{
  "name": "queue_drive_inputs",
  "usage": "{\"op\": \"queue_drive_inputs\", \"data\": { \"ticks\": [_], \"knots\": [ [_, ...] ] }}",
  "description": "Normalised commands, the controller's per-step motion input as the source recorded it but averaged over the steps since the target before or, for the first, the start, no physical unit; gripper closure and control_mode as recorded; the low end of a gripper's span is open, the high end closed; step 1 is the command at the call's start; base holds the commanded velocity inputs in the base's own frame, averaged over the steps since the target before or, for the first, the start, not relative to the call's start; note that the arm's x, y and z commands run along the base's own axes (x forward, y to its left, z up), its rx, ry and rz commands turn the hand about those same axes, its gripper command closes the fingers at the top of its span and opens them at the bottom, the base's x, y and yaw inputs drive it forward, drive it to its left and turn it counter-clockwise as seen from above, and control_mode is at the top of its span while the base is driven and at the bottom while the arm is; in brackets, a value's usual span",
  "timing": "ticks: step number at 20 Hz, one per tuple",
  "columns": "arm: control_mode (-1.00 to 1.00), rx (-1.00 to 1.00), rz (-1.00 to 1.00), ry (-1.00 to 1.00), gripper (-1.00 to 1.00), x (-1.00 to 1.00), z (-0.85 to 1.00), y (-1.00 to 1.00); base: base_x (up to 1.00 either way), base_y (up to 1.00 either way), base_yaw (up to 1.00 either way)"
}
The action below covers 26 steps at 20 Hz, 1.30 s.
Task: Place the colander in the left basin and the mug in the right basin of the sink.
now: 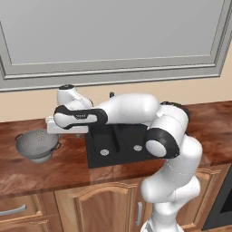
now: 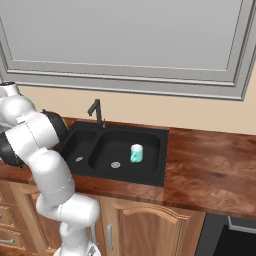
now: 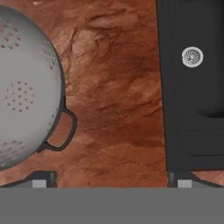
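Item: colander (image 1: 37, 144), grey and perforated, stood upright on the wooden surface (image 1: 59, 167) left of the black sink (image 2: 120, 150), apart from it; one dark loop handle (image 3: 61, 131) faced the sink in the hand view. Item: mug (image 2: 136, 153), teal, stood upright in the right basin (image 2: 125, 142) near its silver drain (image 2: 115, 164); the left basin (image 2: 80, 145) held its own drain (image 3: 192, 57). Item: end effector (image 3: 111, 180), jaws spread wide and holding nothing, hung over the bare surface between colander and sink, one fingertip (image 3: 41, 180) near the colander's handle, the other at the sink's edge.
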Motion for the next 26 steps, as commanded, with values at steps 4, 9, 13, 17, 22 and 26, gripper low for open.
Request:
{"op": "queue_drive_inputs", "data": {
  "ticks": [4, 9, 13, 17, 22, 26],
  "knots": [
    [-1.0, 0.0, 0.0, 0.0, -1.0, 0.3, -0.19, 0.25, 0.0, 0.0, 0.0],
    [-1.0, 0.0, -0.01, 0.0, -1.0, 0.37, -0.17, 0.26, 0.0, 0.0, 0.0],
    [-1.0, 0.0, -0.03, 0.01, -1.0, 0.32, -0.19, 0.27, 0.0, 0.0, 0.0],
    [-1.0, 0.0, -0.03, 0.04, -1.0, 0.32, -0.22, 0.25, 0.0, 0.0, 0.0],
    [-1.0, 0.0, -0.03, 0.01, -1.0, 0.29, -0.23, 0.2, 0.0, 0.0, 0.0],
    [-1.0, 0.0, -0.05, 0.0, -1.0, 0.32, -0.18, 0.18, 0.0, 0.0, 0.0]
  ]
}}
